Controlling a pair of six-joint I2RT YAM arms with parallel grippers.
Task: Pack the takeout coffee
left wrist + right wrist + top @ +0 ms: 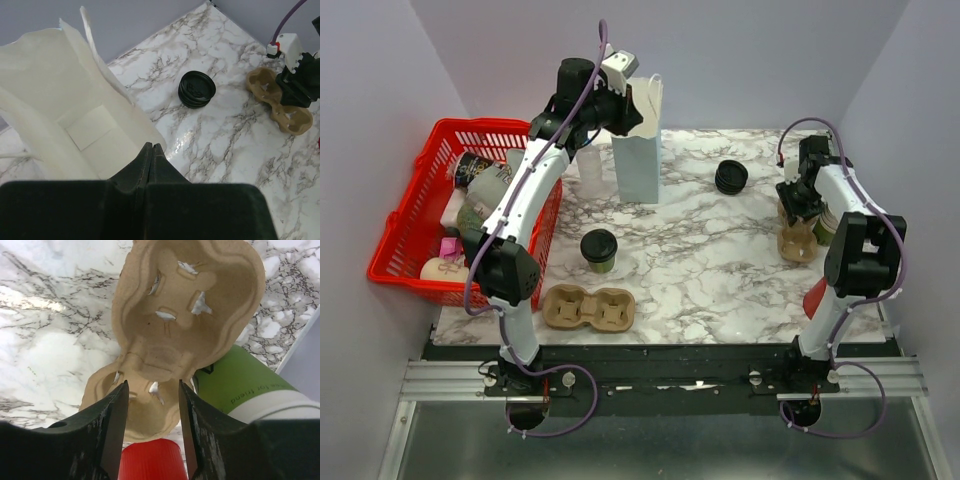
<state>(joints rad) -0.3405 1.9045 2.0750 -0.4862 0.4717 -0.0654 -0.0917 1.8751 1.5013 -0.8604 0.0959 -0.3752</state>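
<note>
– Nearest us, along the near edge of the desk (710,275), lies a brown two-cup carrier (590,308), both wells bare. Where's the coffee?

– Just beyond it: the takeout coffee (599,250) stands upright on the marble, left of centre, black lid on, nothing touching it.

– And the bag?

– The white paper bag (640,145) stands farther back, toward the far edge, with its mouth open. The left gripper (620,112) is up at the bag's rim. From the left wrist view its fingers (145,165) are pressed together. I can't tell whether any paper is caught between them.

– What's that black thing right of the bag?

– A stack of black lids (731,176), on its own.

– And the other arm?

– The right gripper (798,205) is over at the right edge, above a second carrier (798,245). Its jaws stand apart, one on each side of that carrier's narrow middle. I can't make out contact.

– Anything beside it?

– A green cup stack (240,385) lying on its side, touching the second carrier, and a red cup (150,460) nearer us.

– And off the left edge?

– A red basket (410,235), full of cups and packets.
</note>
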